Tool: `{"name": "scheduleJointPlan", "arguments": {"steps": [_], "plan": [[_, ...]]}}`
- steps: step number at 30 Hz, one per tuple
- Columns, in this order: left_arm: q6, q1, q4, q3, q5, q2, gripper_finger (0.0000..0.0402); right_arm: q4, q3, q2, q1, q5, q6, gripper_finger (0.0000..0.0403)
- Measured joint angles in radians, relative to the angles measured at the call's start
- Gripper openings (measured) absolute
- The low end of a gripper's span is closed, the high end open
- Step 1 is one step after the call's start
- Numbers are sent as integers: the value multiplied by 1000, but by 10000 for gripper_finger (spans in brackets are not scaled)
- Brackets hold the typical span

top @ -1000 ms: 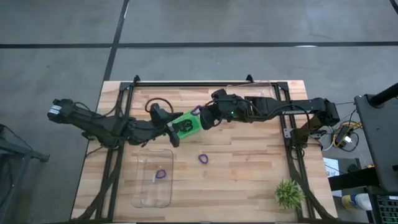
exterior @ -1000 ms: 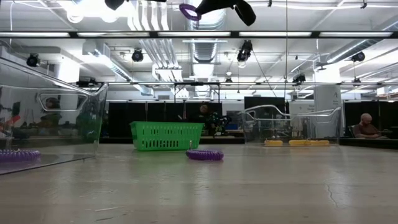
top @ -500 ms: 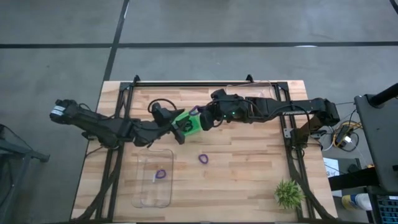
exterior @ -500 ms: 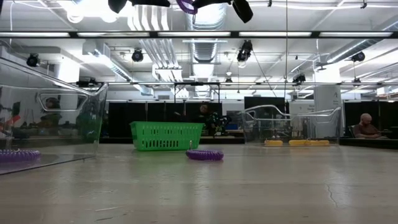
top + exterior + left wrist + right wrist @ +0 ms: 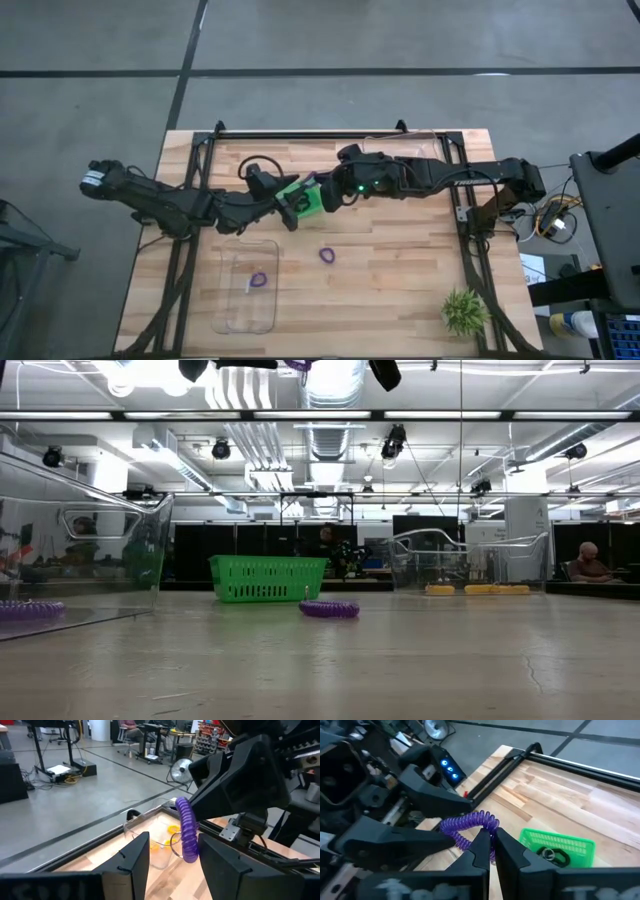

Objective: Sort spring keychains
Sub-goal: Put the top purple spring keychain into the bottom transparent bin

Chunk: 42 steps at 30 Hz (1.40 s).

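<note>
Purple coiled keychain (image 5: pixel 470 827) pinched in right gripper (image 5: pixel 490 845), raised above green mesh bin (image 5: pixel 300 200) at desk (image 5: pixel 400 270) centre; ribbed plastic loop hung upright between spread fingers of left gripper (image 5: pixel 170 855). Second purple loop (image 5: pixel 327 254) laid flat on bare wood; third (image 5: pixel 259 279) seen in clear tray (image 5: pixel 230 300).

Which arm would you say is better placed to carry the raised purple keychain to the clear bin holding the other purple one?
Left, probably: its open hand brackets the purple keychain held by the right hand, and the clear bin lies on its side.
</note>
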Motion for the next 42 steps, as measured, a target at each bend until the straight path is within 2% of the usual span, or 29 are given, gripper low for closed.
{"name": "scheduleJointPlan", "arguments": {"steps": [11, 15, 19, 26, 37, 42], "plan": [[-84, 9, 0, 0, 36, -3, 160, 42, 0, 0, 5, -30, -14, 8], [-86, 12, -1, 0, 56, -3, 148, 42, 0, 0, 11, -36, -14, 8], [-116, 31, -1, 0, 152, -4, 113, 42, 0, 0, 11, -53, -12, 8], [-160, 41, -2, 0, 173, -4, 18, 42, -2, 6, 11, -83, -12, 10], [-228, 41, -48, 0, 318, -17, 16, 42, -3, 6, 8, -107, -60, 28], [-272, 39, -112, 0, 396, -42, 15, 44, 3, 6, 2, -153, -89, 74]]}}
